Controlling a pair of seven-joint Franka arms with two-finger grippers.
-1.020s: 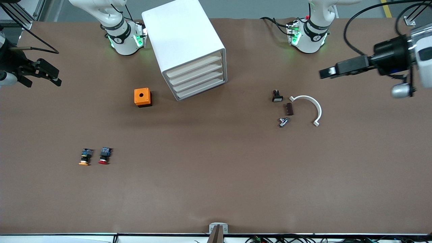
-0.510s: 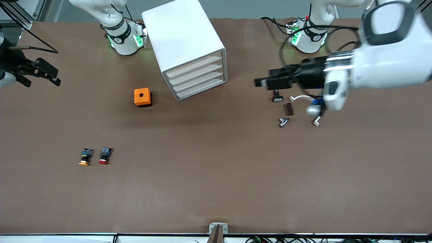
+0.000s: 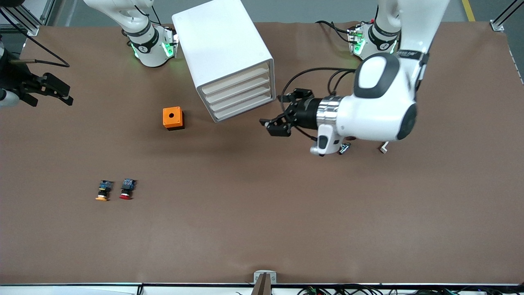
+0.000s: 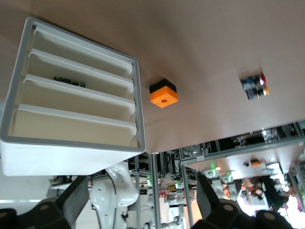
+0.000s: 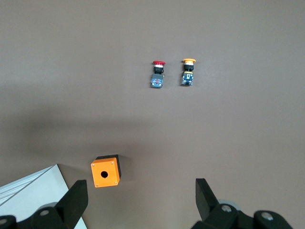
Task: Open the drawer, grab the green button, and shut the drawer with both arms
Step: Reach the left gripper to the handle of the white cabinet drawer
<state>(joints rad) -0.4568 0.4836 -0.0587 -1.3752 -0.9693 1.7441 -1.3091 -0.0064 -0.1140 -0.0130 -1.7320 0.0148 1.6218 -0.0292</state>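
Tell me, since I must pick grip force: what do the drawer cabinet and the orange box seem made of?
The cabinet looks like smooth white plastic, with evenly lit matte walls and rounded edges; the drawers are cream-white, likely plastic too. The orange box looks like moulded plastic: a matte lid on a dark base.

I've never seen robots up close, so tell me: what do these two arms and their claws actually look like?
Both arms are bulky, rounded white shells with dark grey bands at the joints. The left arm has a silver ring at its wrist and loose black cables looping beside it. Each base glows green. The left gripper and right gripper are black, angular two-finger claws.
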